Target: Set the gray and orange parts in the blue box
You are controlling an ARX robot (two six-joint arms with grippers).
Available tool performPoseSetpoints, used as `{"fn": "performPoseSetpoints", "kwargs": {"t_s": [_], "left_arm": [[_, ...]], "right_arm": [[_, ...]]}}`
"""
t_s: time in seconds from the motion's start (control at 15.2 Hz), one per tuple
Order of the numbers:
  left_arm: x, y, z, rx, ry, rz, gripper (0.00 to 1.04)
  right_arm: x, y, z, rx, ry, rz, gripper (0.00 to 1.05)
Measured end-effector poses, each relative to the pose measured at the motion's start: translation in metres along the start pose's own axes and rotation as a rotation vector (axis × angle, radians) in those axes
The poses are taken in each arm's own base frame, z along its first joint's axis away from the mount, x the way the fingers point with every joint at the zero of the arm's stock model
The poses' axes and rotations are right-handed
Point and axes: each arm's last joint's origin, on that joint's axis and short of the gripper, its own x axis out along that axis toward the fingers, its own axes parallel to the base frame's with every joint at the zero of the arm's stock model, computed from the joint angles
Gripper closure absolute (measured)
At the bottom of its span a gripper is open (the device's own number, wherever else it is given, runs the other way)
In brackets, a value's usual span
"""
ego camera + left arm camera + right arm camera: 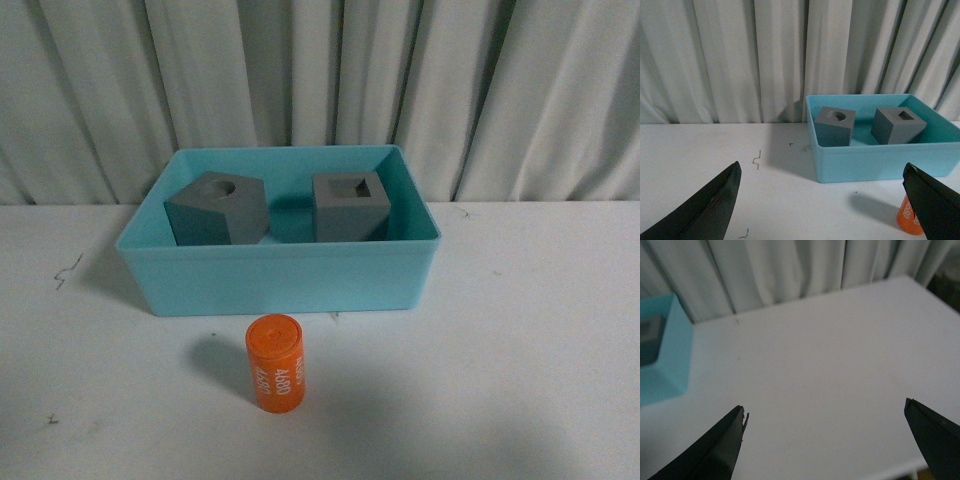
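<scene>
The blue box (290, 280) stands at the back middle of the white table. Inside it sit the gray cube with a round recess (217, 210) on the left and the gray cube with a square recess (350, 207) on the right. The orange cylinder (275, 362) with white print stands upright on the table just in front of the box. Neither arm shows in the front view. My left gripper (821, 177) is open and empty, above the table to the left of the box (875, 160), with the cylinder (908, 217) partly hidden behind one finger. My right gripper (824, 412) is open and empty over bare table right of the box (665, 355).
A pleated white curtain (320, 90) hangs close behind the table. The table's right edge and far right corner show in the right wrist view (920, 290). Small dark scratches mark the table (757, 161) to the left of the box.
</scene>
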Motion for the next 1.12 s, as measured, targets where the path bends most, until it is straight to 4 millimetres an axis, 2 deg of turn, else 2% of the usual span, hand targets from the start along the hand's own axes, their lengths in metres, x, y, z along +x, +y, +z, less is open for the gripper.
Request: {"fn": "performPoseSetpoints", "kwargs": {"t_s": [0.26, 0.33, 0.39, 0.46, 0.59, 0.79, 0.92, 1.12], "left_arm": [[0.0, 0.0, 0.0, 0.0, -0.001, 0.0, 0.07], [0.0, 0.0, 0.0, 0.0, 0.0, 0.0, 0.07], [0.0, 0.0, 0.0, 0.0, 0.0, 0.0, 0.07], [0.0, 0.0, 0.0, 0.0, 0.0, 0.0, 0.07], [0.0, 0.0, 0.0, 0.0, 0.0, 0.0, 0.07], [0.0, 0.0, 0.0, 0.0, 0.0, 0.0, 0.07], [0.0, 0.0, 0.0, 0.0, 0.0, 0.0, 0.07], [0.0, 0.0, 0.0, 0.0, -0.001, 0.0, 0.07]], "right_arm": [[0.023, -0.001, 0.031, -0.062, -0.056, 0.085, 0.06], [0.051, 0.005, 0.05, -0.138, -0.067, 0.211, 0.06], [0.091, 0.022, 0.044, -0.245, 0.076, 0.418, 0.06], [0.112, 0.042, 0.029, -0.318, 0.185, 0.589, 0.06], [0.122, 0.079, 0.027, -0.457, 0.213, 0.822, 0.06], [0.118, 0.132, 0.022, -0.616, 0.213, 1.091, 0.06], [0.121, 0.16, 0.007, -0.703, 0.208, 1.162, 0.06], [0.136, 0.198, -0.001, -0.76, 0.202, 1.187, 0.06]]}}
